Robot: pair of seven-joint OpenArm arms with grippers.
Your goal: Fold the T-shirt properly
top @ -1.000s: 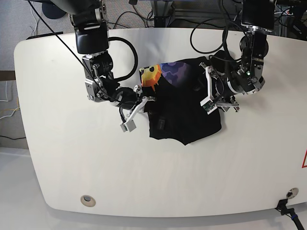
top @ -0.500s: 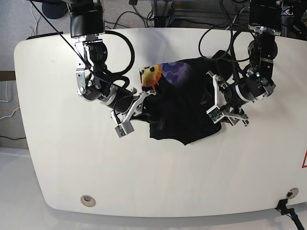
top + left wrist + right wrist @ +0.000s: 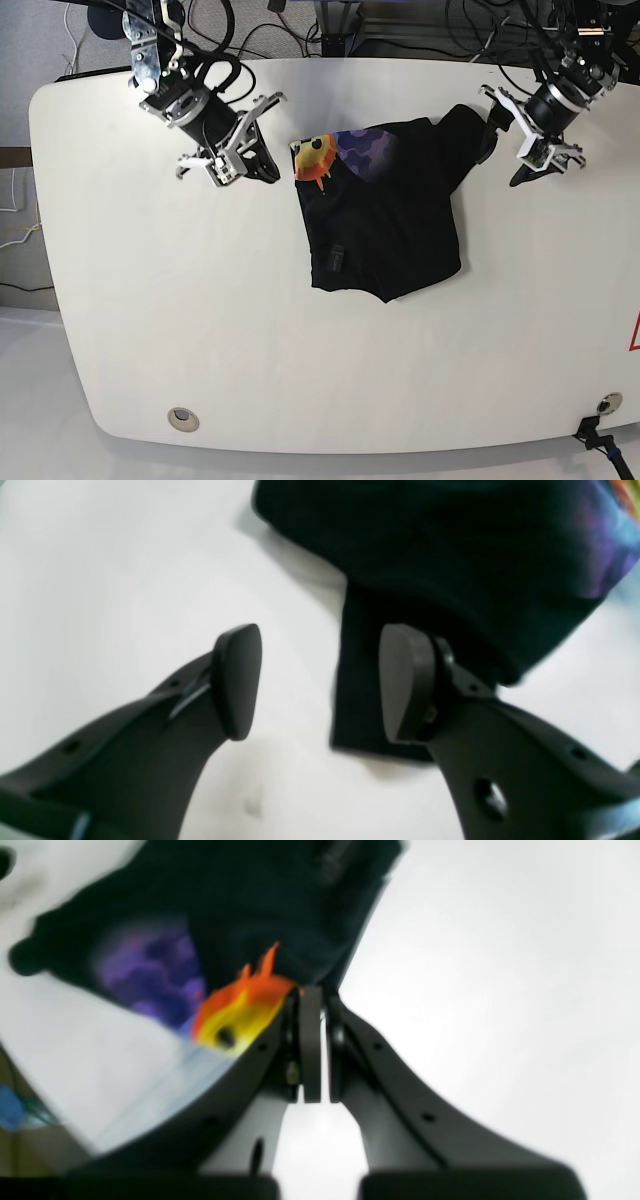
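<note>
White worktop (image 3: 200, 330), rounded corners, with dark cables and equipment frames behind its far edge. At left, the right hand (image 3: 232, 150) hangs over bare surface, fingers pressed together, gripping nothing. Just beside it, at centre, the T-shirt (image 3: 390, 225) lies bunched in a rough black block, orange-yellow sun print turned up at its far-left corner. At right, the left hand (image 3: 535, 135) stands wide, empty, beside the shirt's far sleeve.
</note>
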